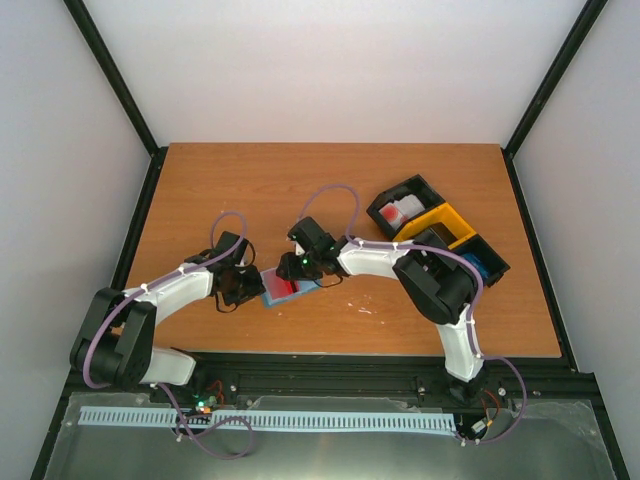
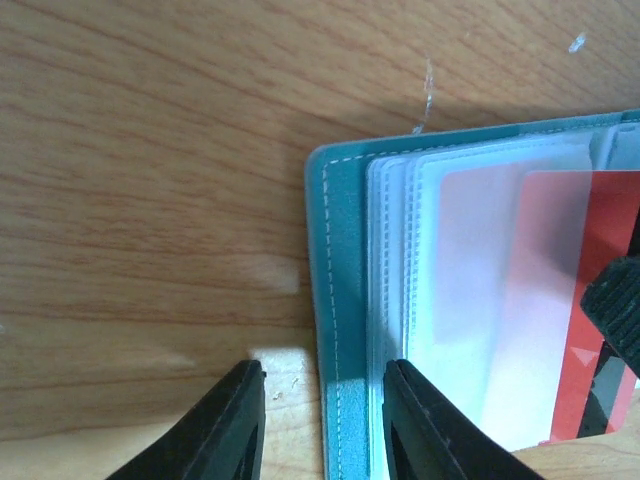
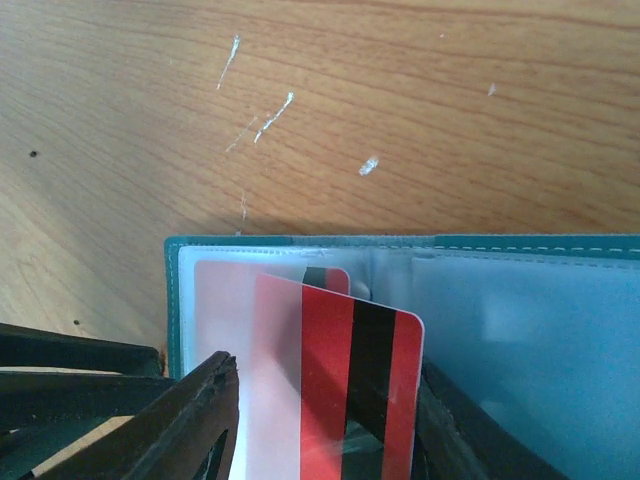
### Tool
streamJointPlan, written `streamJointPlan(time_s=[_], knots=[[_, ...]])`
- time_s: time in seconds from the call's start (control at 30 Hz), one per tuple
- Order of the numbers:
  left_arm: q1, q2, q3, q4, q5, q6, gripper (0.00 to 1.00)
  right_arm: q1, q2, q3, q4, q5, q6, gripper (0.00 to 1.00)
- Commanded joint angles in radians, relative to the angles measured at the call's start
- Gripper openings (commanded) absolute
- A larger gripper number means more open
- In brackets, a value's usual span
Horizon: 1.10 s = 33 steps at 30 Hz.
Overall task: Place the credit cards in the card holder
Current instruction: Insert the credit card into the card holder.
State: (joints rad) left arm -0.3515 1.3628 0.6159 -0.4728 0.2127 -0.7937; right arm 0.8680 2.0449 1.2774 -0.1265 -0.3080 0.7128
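The teal card holder (image 1: 272,293) lies open on the table between my two grippers. In the left wrist view its cover (image 2: 335,300) and clear sleeves show. My left gripper (image 2: 325,378) is open, one finger on the wood and the other on the sleeves, straddling the cover's edge. My right gripper (image 3: 328,378) is part open around a red credit card with a black stripe (image 3: 370,370). The card's left part lies under a clear sleeve of the holder (image 3: 500,330). Another red card (image 3: 215,290) sits in the pocket behind it. The front card also shows in the left wrist view (image 2: 600,250).
A black-and-yellow three-compartment tray (image 1: 447,221) stands at the back right. It holds a red-and-white card (image 1: 396,213) in its far compartment and something blue (image 1: 476,266) in the near one. The right arm's elbow (image 1: 435,280) hangs beside the tray.
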Motion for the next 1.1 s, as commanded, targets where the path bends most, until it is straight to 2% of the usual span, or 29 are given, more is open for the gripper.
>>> streamJointPlan(time_s=[0.0, 0.17, 0.37, 0.5, 0.63, 0.77, 0.97, 1.07], knots=[[0.001, -0.001, 0.015, -0.023, -0.001, 0.006, 0.35, 0.022, 0.022, 0.058, -0.172, 0.078, -0.032, 0.46], [0.001, 0.003, 0.011, -0.007, 0.015, 0.013, 0.36, 0.053, 0.059, 0.132, -0.238, 0.065, -0.029, 0.47], [0.001, 0.011, 0.005, 0.003, 0.013, 0.014, 0.32, 0.074, 0.055, 0.090, -0.106, -0.026, -0.010, 0.48], [0.001, 0.012, -0.005, 0.004, 0.008, 0.007, 0.28, 0.071, 0.051, 0.108, -0.137, 0.019, -0.031, 0.51], [0.002, 0.002, -0.014, 0.003, 0.004, 0.001, 0.28, 0.071, 0.031, 0.143, -0.242, 0.126, -0.054, 0.56], [0.002, -0.005, -0.019, 0.005, 0.007, 0.000, 0.28, 0.076, 0.016, 0.162, -0.311, 0.166, -0.052, 0.57], [0.001, -0.003, -0.018, 0.013, 0.014, -0.001, 0.28, 0.088, 0.051, 0.182, -0.360, 0.152, -0.040, 0.52], [0.001, -0.001, -0.021, 0.018, 0.018, 0.000, 0.28, 0.090, 0.057, 0.179, -0.334, 0.107, -0.041, 0.45]])
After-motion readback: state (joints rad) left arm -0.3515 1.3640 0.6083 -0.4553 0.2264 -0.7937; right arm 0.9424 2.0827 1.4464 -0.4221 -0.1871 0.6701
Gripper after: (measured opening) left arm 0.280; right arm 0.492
